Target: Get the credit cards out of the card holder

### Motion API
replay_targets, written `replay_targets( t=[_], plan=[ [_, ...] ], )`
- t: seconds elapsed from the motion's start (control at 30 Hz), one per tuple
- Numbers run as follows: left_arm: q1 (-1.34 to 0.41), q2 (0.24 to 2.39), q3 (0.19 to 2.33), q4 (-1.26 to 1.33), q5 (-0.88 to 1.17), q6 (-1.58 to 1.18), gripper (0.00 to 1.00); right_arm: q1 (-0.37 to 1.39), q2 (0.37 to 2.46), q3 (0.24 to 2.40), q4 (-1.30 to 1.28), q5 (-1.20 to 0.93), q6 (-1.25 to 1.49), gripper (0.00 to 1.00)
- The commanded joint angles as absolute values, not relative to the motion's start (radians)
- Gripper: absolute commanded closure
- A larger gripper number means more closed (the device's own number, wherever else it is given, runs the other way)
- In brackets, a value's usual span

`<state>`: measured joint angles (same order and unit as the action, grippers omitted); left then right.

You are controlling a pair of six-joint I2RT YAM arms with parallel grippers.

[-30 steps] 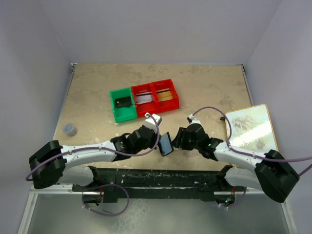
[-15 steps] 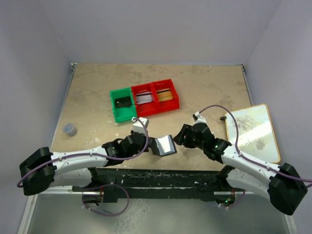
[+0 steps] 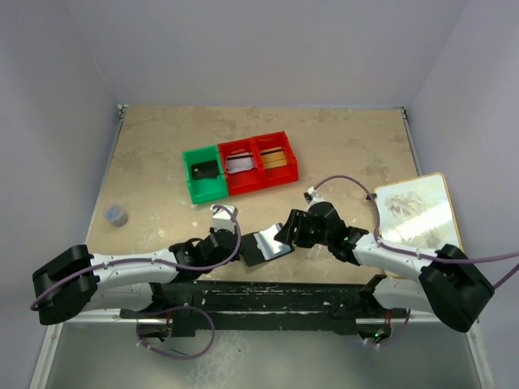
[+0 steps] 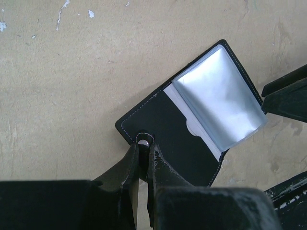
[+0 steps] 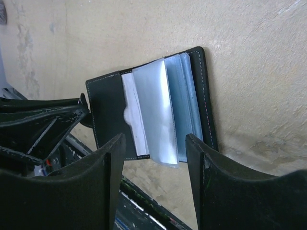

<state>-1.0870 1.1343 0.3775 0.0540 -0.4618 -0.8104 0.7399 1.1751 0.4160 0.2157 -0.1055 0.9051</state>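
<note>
Black outside and pale grey-blue within, the card holder [image 4: 163, 129] lies spread open on the table [image 4: 62, 72], between my two tools and close to the table's near edge. My left tool [image 4: 144, 143] is pinched together on the small tab at the holder's edge. My fingers cover nearly all of that tab, so only a little loop of it shows. My right tool [image 5: 153, 140] stands with its fingers apart over the holder's other side, and I cannot tell whether they touch it. The clear sleeves [image 4: 218, 108] fan up from the fold and catch the light, so I cannot tell whether anything sits inside them. A white sliver shows in the pocket beneath, too little to say whether it is a card. From above, my left wrist hides its tool's tips and part of the holder.

Farther back a green bin [image 3: 207, 193] and two red bins [image 3: 259, 183] stand side by side, touching. A black card [image 3: 204, 170] lies in the green one, a silver-grey card [image 3: 238, 164] in the middle one and a gold-brown card [image 3: 276, 160] in the right one. A pale board [image 3: 418, 215] lies well off to the right. A small grey thing [image 3: 117, 214] at the left is too small to make out.
</note>
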Motion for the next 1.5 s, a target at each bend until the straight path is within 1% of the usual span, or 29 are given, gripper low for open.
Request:
replay_targets(
  t=[0.0, 0.2, 0.5, 0.83, 0.9, 1.0, 1.2, 1.47],
  plan=[
    [-1.090, 1.133, 0.388, 0.107, -0.486, -0.830, 1.00, 0.745, 1.199, 0.431, 0.296, -0.159, 0.899, 0.44],
    [-1.089, 1.129, 0.396, 0.105, -0.491, -0.827, 1.00, 0.746, 1.223, 0.428, 0.328, -0.186, 0.899, 0.45],
    [-1.090, 1.123, 0.400, 0.096, -0.486, -0.824, 1.00, 0.746, 1.224, 0.412, 0.290, -0.136, 0.937, 0.44],
    [-1.089, 1.115, 0.400, 0.098, -0.486, -0.829, 0.99, 0.747, 1.275, 0.407, 0.329, -0.190, 0.914, 0.45],
    [-1.090, 1.114, 0.401, 0.096, -0.486, -0.828, 0.99, 0.747, 1.275, 0.403, 0.347, -0.197, 0.919, 0.45],
    [-1.089, 1.115, 0.403, 0.093, -0.488, -0.827, 0.99, 0.748, 1.272, 0.399, 0.392, -0.241, 0.909, 0.50],
    [-1.089, 1.101, 0.402, 0.094, -0.498, -0.842, 0.99, 0.760, 1.271, 0.397, 0.491, -0.312, 0.913, 0.49],
    [-1.077, 1.046, 0.350, 0.124, -0.558, -0.877, 0.96, 0.815, 1.374, 0.439, 0.633, -0.320, 0.964, 0.48]
  ],
)
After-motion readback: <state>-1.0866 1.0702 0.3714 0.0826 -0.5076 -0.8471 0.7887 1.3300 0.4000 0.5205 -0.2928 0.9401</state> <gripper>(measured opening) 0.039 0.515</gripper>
